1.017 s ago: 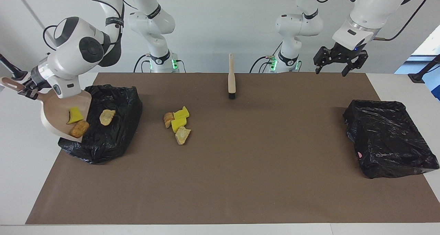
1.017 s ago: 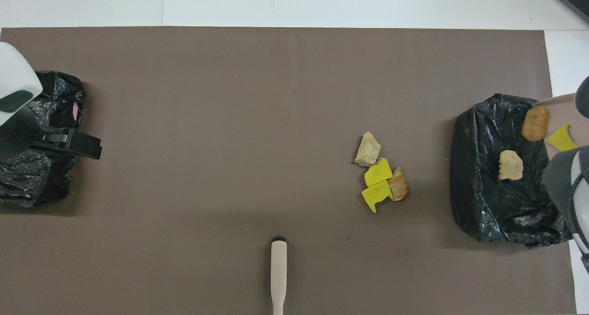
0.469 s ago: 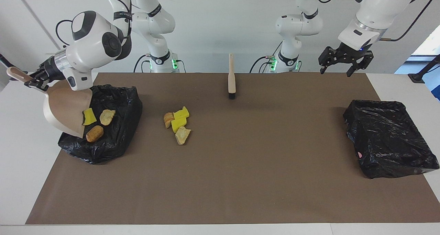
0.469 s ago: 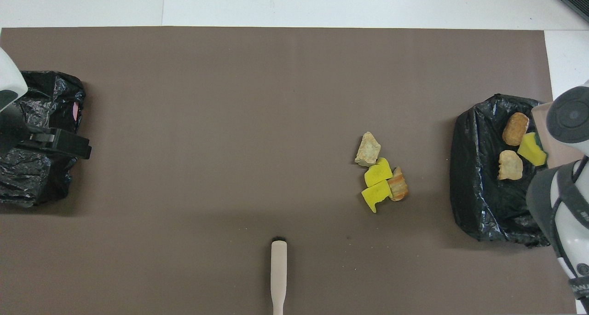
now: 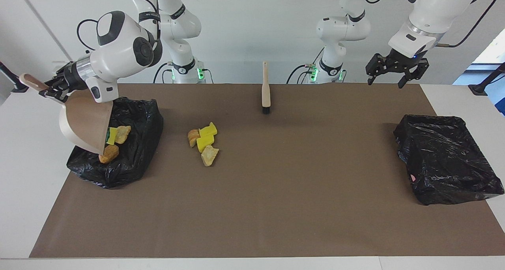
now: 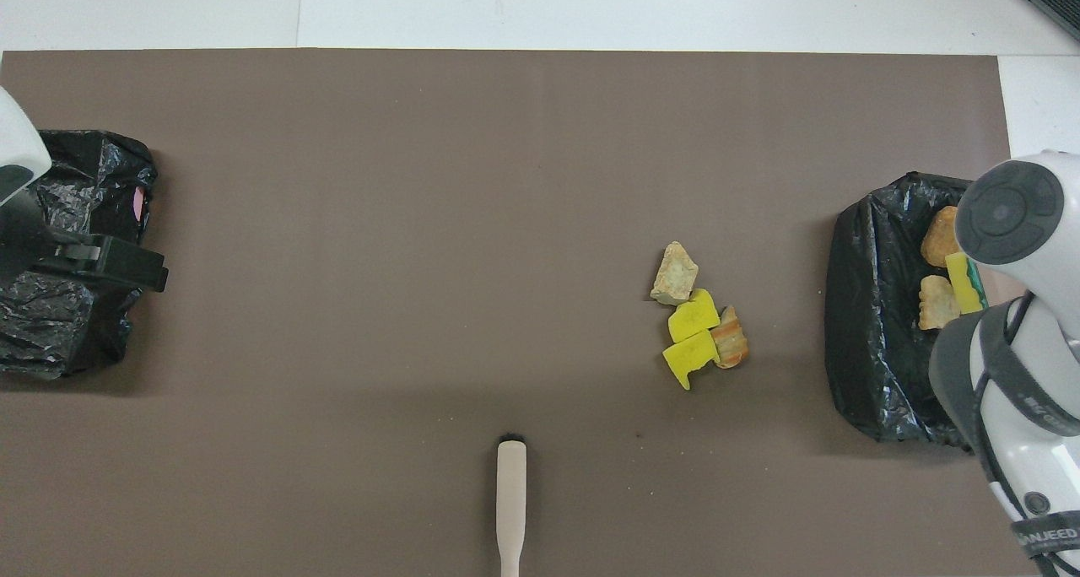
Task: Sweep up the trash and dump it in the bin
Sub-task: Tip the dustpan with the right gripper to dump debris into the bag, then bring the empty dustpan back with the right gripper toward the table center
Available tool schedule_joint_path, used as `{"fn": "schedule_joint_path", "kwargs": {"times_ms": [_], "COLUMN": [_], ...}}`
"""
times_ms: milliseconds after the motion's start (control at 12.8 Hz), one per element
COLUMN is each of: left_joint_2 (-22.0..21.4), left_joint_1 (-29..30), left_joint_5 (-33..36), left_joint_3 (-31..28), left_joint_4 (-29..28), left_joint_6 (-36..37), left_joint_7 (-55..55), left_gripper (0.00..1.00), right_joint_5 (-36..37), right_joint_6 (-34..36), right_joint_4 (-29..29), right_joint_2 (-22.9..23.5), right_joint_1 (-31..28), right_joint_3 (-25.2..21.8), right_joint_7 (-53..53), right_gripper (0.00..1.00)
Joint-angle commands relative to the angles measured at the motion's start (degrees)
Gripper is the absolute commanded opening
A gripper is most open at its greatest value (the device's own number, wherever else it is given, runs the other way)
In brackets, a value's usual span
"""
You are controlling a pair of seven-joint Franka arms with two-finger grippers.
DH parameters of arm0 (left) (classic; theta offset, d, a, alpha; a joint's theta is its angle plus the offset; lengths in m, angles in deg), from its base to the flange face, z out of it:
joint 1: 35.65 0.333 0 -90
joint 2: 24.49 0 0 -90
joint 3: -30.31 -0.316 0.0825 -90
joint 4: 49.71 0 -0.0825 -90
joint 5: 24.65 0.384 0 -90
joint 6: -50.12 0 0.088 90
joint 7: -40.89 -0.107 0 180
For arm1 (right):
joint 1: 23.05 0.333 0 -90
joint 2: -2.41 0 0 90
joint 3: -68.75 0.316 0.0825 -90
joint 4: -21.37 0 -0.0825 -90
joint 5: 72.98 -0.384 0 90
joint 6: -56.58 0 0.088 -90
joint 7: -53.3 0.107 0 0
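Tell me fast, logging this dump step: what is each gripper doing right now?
Right gripper: shut on the dustpan handle, tipping it over the bin.
Left gripper: open, empty, waiting in the air over the table's edge.

Open brown counter (image 5: 300, 191) lying bare between pile and bin at left arm's end: wide passage there. Obstacles: four-chunk trash pile (image 5: 204, 142) sitting mid-counter toward right arm's end; brush (image 5: 266, 89) lying near robots' edge; black bin (image 5: 447, 159) at left arm's end; second bin (image 5: 130, 151) at right arm's end, tilted dustpan (image 5: 85, 124) hanging over it, blocking entry from above.
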Motion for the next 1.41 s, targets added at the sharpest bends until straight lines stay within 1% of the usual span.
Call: {"fn": "schedule_joint_path", "kwargs": {"times_ms": [0, 156, 548, 782, 939, 1095, 1330], "left_joint_2": [0.29, 0.2, 0.02, -0.07, -0.07, 0.37, 0.9], "left_joint_1": [2.11, 2.02, 1.94, 1.76, 1.5, 1.06, 0.71], "left_joint_5": [1.02, 1.02, 1.1, 1.1, 1.19, 2.59, 2.69], "left_joint_3": [0.99, 0.9, 0.72, 0.64, 0.55, 0.11, -0.15], "left_joint_4": [0.79, 0.79, 0.53, 0.44, 0.26, 0.79, 1.14], "left_joint_6": [0.5, 0.5, 0.68, 0.77, 0.85, 0.68, 1.2], "left_joint_7": [-2.0, -1.91, -1.56, -1.56, -1.47, -1.65, -1.82], "left_gripper": [1.0, 1.0, 1.0, 1.0, 1.0, 1.0, 1.0], "right_joint_5": [0.81, -1.03, -8.14, -15.17, -18.95, -23.43, -30.11], "right_joint_6": [6.53, 9.61, 15.5, 18.67, 18.68, 18.24, 16.49], "right_joint_4": [-1.91, -3.41, -6.75, -11.57, -12.82, -14.57, -16.77], "right_joint_2": [-0.27, -0.09, 0.08, 3.23, 4.3, 5.26, 7.02], "right_joint_1": [4.65, 7.91, 13.19, 14.16, 14.16, 14.16, 14.16], "right_joint_3": [0.9, 0.82, 0.9, 0.9, 0.9, 0.9, 0.9], "right_joint_7": [1.28, 1.89, 11.19, 19.45, 23.76, 31.39, 40.45], "right_gripper": [0.0, 0.0, 0.0, 0.0, 0.0, 0.0, 0.0]}}
